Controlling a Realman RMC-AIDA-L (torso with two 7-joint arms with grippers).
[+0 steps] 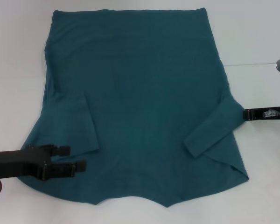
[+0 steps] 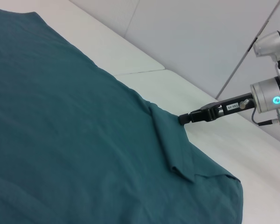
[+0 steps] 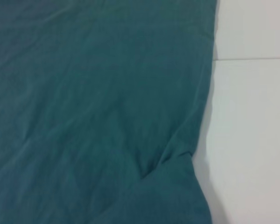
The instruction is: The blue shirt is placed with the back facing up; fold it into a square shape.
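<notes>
The blue shirt (image 1: pixel 140 93) lies flat on the white table, both short sleeves folded inward onto the body. My left gripper (image 1: pixel 73 158) is at the shirt's near left corner, low over the fabric, its two black fingers apart with cloth showing between them. My right gripper (image 1: pixel 246 114) reaches in from the right and meets a point of the shirt's right edge by the folded right sleeve (image 1: pixel 212 130); its fingers look closed on that edge. It also shows in the left wrist view (image 2: pixel 183 119). The right wrist view shows only the shirt (image 3: pixel 93 107) and table.
The white table (image 1: pixel 261 37) surrounds the shirt, with a thin seam line (image 1: pixel 252 64) running across on the right. The table's far edge and a pale wall (image 2: pixel 200 37) show in the left wrist view.
</notes>
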